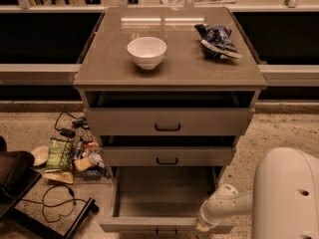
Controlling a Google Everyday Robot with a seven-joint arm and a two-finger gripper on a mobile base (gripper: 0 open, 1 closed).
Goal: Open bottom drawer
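Down low, the gripper (203, 226) is right on the top lip of the bottom drawer (149, 193), toward its right end, touching or nearly so; whether it is clamped or released, can't tell from here. The white arm runs off to its right into the robot's body (286, 193), which fills that corner. Just left of the gripper the drawer front runs along the frame's lower edge, its small black handle (166, 231) just inside the frame at the bottom. The drawer stands well out, a plain grey-beige tray lying bare behind the gripper. Above it the middle drawer (167, 157) and the top drawer (167, 121) each sit slightly out, dark gaps over both. Far up and left of the gripper, on the tabletop (109, 68), stands a white bowl (146, 51); a blue bag (218, 40) lies straight above. Well to the left, the floor (279, 128) carries snack packets (62, 154), a looping cable (55, 205) and a black chair (15, 183).
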